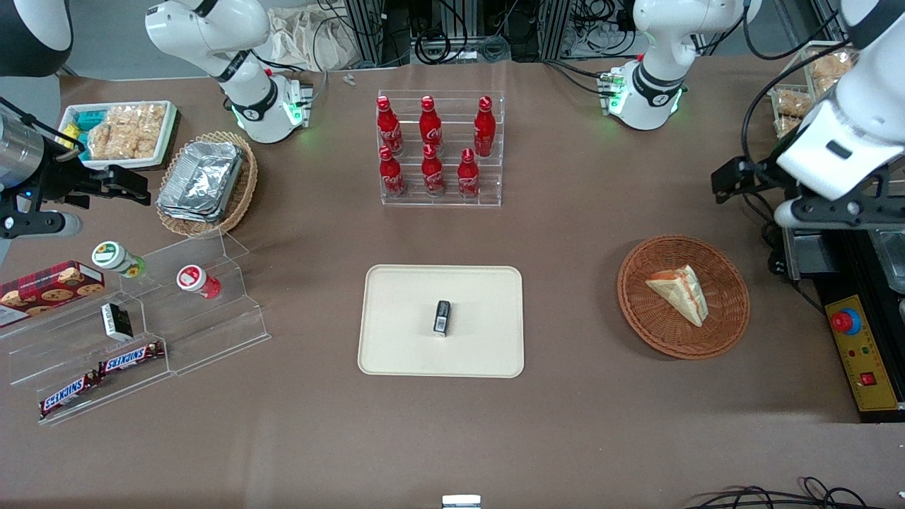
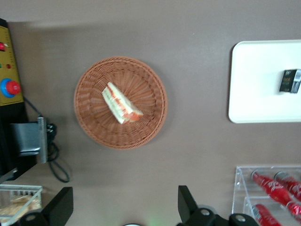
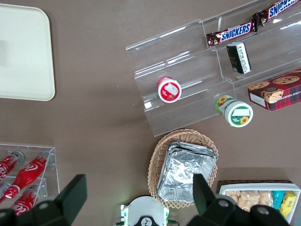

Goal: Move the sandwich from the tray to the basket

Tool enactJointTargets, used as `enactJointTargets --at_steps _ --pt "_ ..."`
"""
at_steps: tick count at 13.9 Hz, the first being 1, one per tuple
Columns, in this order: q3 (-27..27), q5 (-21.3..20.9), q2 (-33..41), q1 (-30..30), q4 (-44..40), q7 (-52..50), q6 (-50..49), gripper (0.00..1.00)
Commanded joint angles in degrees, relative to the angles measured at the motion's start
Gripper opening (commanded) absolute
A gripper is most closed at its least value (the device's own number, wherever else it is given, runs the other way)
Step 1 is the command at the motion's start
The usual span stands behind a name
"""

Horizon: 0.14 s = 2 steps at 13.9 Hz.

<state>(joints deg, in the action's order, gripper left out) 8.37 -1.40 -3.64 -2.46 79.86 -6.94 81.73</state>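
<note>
While the sandwich [image 1: 680, 293] lies in the round wicker basket [image 1: 725, 319], the gripper [image 1: 739, 178] hangs empty, farther from the front camera than both, its fingers spread wide apart.

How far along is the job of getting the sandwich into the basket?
It looks done: the sandwich lies in the basket. The open hand, above the table and farther from the front camera than the basket, holds nothing. The tray carries a small black box, no sandwich. Nothing seems to remain, except perhaps withdrawing.
</note>
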Motion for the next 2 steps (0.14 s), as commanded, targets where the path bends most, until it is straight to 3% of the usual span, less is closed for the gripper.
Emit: enactJointTargets --at_steps 1,2 --pt "-2.84 0.17 1.00 -2.63 -0.14 2.19 -1.75 1.00" --pt "-2.75 0.25 1.18 -2.63 -0.14 2.11 -1.84 1.00"
